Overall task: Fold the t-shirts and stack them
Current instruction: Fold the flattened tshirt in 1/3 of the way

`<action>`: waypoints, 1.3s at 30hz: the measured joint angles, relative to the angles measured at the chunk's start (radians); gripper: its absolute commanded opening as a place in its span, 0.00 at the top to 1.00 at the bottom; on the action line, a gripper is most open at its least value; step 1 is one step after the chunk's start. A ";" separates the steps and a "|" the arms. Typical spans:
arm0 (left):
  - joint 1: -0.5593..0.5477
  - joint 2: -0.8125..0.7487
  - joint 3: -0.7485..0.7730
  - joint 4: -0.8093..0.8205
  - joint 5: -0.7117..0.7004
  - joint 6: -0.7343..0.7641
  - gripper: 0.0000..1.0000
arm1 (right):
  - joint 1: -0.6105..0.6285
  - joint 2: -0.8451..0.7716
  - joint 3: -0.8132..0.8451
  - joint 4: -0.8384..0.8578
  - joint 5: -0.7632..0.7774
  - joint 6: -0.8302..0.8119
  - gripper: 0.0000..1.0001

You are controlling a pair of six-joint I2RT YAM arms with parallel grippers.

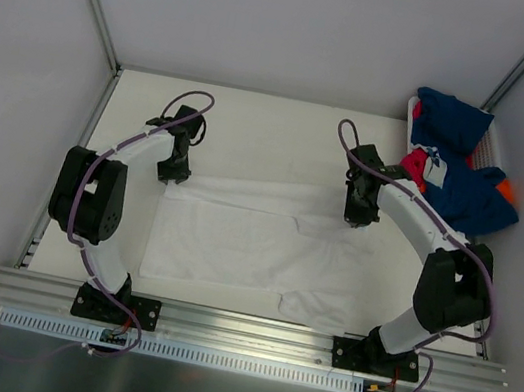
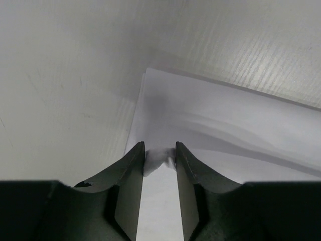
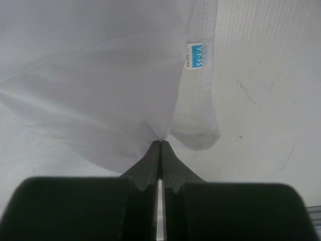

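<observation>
A plain white t-shirt (image 1: 243,244) lies spread across the middle of the table. My left gripper (image 1: 175,173) is at its far left corner. In the left wrist view the jaws (image 2: 160,148) stand a little apart, with a bunched wad of the white t-shirt (image 2: 225,125) loose between the tips. My right gripper (image 1: 358,216) is at the far right of the shirt, near the neck. In the right wrist view it (image 3: 160,142) is shut tight on a fold of the white cloth (image 3: 100,75), with the blue neck label (image 3: 194,56) just beyond.
A white basket (image 1: 495,148) at the back right holds a pile of navy shirts (image 1: 457,154) with some red (image 1: 413,163) and orange (image 1: 508,188) showing. Grey walls enclose the table. A metal rail (image 1: 239,326) runs along the near edge.
</observation>
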 measured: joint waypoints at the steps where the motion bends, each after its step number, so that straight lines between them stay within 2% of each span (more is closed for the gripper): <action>1: 0.000 0.000 -0.003 -0.001 0.000 0.000 0.66 | 0.005 0.006 -0.006 0.002 0.001 0.003 1.00; 2: 0.000 0.000 -0.004 -0.001 0.000 0.000 0.61 | 0.010 0.013 -0.012 0.004 0.004 0.005 1.00; 5: 0.000 0.005 -0.006 0.000 0.000 0.000 0.60 | 0.019 0.031 -0.023 0.009 0.014 0.010 1.00; 6: 0.000 0.005 -0.008 0.000 0.000 0.000 0.56 | 0.021 0.038 -0.023 0.010 0.016 0.011 1.00; 14: -0.020 -0.001 -0.036 0.002 -0.013 -0.001 0.55 | 0.035 0.059 -0.050 0.019 0.035 0.019 1.00; 20: -0.040 -0.069 -0.077 -0.002 -0.025 -0.002 0.55 | 0.045 0.059 -0.070 0.009 0.068 0.029 1.00; 23: -0.040 -0.110 -0.096 -0.001 -0.025 -0.008 0.56 | 0.048 0.059 -0.071 0.000 0.075 0.032 0.92; 24: -0.040 -0.121 -0.104 -0.001 -0.025 -0.012 0.56 | 0.050 0.059 -0.071 -0.006 0.077 0.034 0.78; 25: -0.044 -0.129 -0.113 -0.002 -0.026 -0.017 0.56 | 0.051 0.058 -0.071 -0.010 0.078 0.042 0.72; 29: -0.060 -0.188 -0.170 -0.006 -0.031 -0.037 0.55 | 0.066 0.037 -0.078 -0.027 0.090 0.051 0.52; 33: -0.073 -0.293 -0.203 -0.027 -0.043 -0.054 0.56 | 0.085 -0.050 -0.074 -0.061 0.095 0.058 0.49; 35: -0.073 -0.335 -0.192 -0.027 -0.053 -0.056 0.60 | 0.089 -0.097 -0.050 -0.076 0.093 0.055 0.53; 36: -0.073 -0.341 -0.177 -0.028 -0.055 -0.057 0.63 | 0.089 -0.111 -0.028 -0.080 0.091 0.051 0.67; 38: -0.072 -0.322 -0.136 -0.025 -0.058 -0.060 0.72 | 0.089 -0.120 0.025 -0.075 0.084 0.035 0.83; 39: -0.072 -0.296 -0.113 -0.024 -0.060 -0.060 0.74 | 0.089 -0.114 0.054 -0.074 0.080 0.029 0.95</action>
